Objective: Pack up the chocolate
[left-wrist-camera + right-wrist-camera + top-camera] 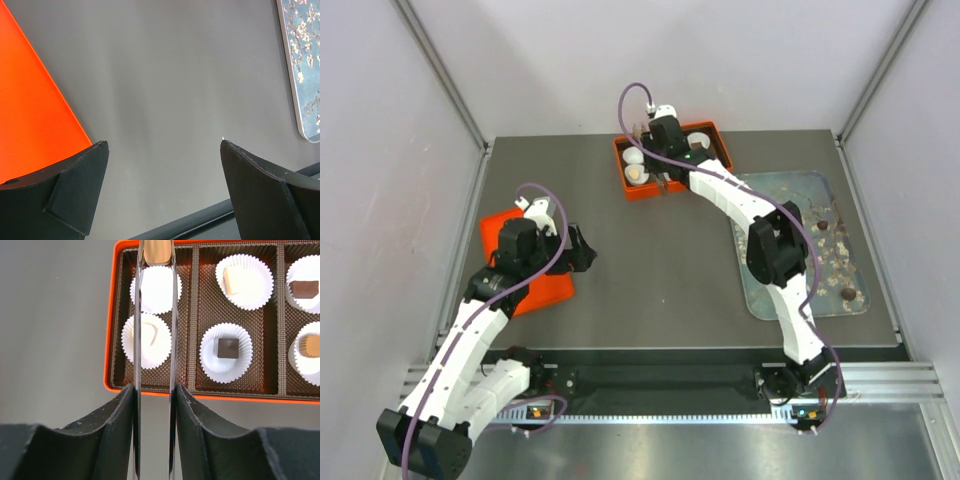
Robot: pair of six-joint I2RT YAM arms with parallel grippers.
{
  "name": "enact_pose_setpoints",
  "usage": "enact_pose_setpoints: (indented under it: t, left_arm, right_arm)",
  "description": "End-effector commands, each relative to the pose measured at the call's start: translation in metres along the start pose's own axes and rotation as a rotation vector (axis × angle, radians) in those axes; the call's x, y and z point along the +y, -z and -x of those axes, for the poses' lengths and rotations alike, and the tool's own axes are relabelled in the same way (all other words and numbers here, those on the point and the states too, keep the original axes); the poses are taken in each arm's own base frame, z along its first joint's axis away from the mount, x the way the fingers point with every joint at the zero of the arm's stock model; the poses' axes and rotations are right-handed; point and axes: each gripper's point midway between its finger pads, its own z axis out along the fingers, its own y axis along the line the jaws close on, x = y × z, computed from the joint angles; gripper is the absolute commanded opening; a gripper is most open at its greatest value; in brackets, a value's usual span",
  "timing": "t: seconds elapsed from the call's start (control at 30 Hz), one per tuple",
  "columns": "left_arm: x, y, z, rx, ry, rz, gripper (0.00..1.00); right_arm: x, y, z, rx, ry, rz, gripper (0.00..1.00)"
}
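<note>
One tan chocolate (pixel 157 252) is sitting pinched in tweezers (pixel 173 340) my R gripper (pixel 155 390) is clamping, just ahead over an empty cup (pixel 156 290); slack grip is risking a miss. L gripper (pixel 163 144) is hanging open.

Matt grey table (pixel 175 90), glossy orange box (pixel 107 340), ribbed brown liner (pixel 193 315); fluted white paper cups (pixel 215 367), polished metal tongs (pixel 137 315)

Dark grey table (pixel 660 265) between pale, lilac-tinged walls (pixel 375 150), aluminium posts (pixel 441 70) at its back corners, soft even light.
</note>
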Motion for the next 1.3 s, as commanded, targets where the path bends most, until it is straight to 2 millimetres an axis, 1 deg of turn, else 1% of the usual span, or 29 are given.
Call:
enact_pose_setpoints:
  t: [0.0,0.03,0.1,0.2,0.47,0.6,1.17,1.27]
  left_arm:
    - [0.000,0.000,0.008,-0.028,-0.008,0.003,0.98]
    - [0.000,-0.001,0.007,-0.027,-0.008,0.003,0.98]
    - [0.000,-0.001,0.007,-0.025,-0.007,0.004,0.98]
    - [0.000,-0.001,0.007,-0.027,-0.008,0.003,0.98]
    - [0.000,-0.001,0.007,-0.026,-0.009,-0.002,0.98]
    - [0.000,0.000,0.007,-0.026,-0.009,-0.002,0.98]
    - [0.000,0.000,0.007,-0.027,-0.008,0.000,0.98]
    - [0.000,0.000,0.007,-0.027,-0.008,0.000,0.98]
  right_arm:
    - [0.024,-0.004,0.031,-0.108,0.002,0.058,0.36]
    - [0.023,-0.005,0.031,-0.109,0.000,0.059,0.36]
    - [0.027,-0.009,0.025,-0.102,0.001,0.071,0.36]
    - [0.027,-0.018,0.017,-0.088,0.002,0.069,0.37]
    - [0.032,-0.029,0.005,-0.072,-0.005,0.079,0.37]
    - [0.028,-0.034,-0.002,-0.061,-0.002,0.060,0.37]
    - [0.024,-0.040,-0.009,-0.047,0.027,0.044,0.39]
    - [0.022,-0.041,-0.008,-0.051,0.031,0.034,0.39]
